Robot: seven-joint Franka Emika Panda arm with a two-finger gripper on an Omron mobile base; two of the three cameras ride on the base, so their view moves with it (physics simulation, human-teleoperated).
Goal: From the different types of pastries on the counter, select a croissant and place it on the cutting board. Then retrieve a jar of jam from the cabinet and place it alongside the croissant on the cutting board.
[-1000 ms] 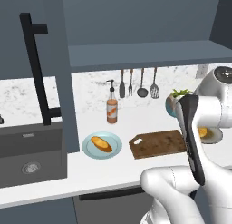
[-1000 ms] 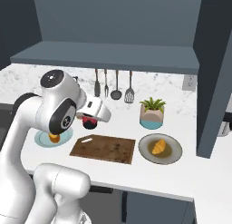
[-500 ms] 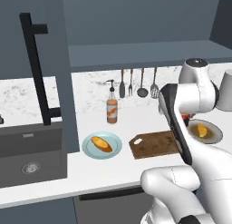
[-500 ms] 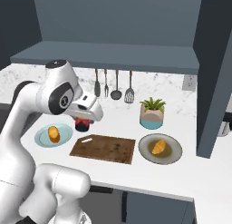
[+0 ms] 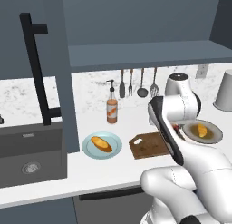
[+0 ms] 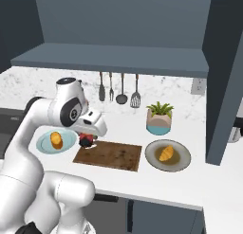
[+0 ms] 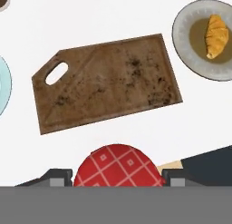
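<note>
My gripper (image 6: 87, 137) is shut on the jar of jam (image 6: 86, 140), a small red jar. It hangs well above the counter (image 6: 142, 181), in front of the middle of the cutting board (image 6: 108, 155). Seen from the hand, the jar's red checked lid (image 7: 118, 168) sits between my two fingertips (image 7: 56, 175), and the brown cutting board (image 7: 106, 82) lies bare beyond it. A croissant (image 7: 216, 35) rests on a grey plate (image 7: 190, 55) to the board's right, the same croissant (image 6: 166, 152) in the right base view. Another golden pastry (image 5: 102, 144) lies on a light blue plate (image 5: 90, 151).
An orange pump bottle (image 5: 112, 109) stands at the backsplash, with utensils (image 6: 121, 88) hanging on the wall. A potted plant (image 6: 159, 118) sits behind the grey plate. The dark sink (image 5: 29, 157) is at the left. An open cabinet door (image 5: 43, 69) hangs overhead.
The arm has swung and the gripper with the jar has come down a little toward the middle of the cutting board. The plates and board have not moved.
</note>
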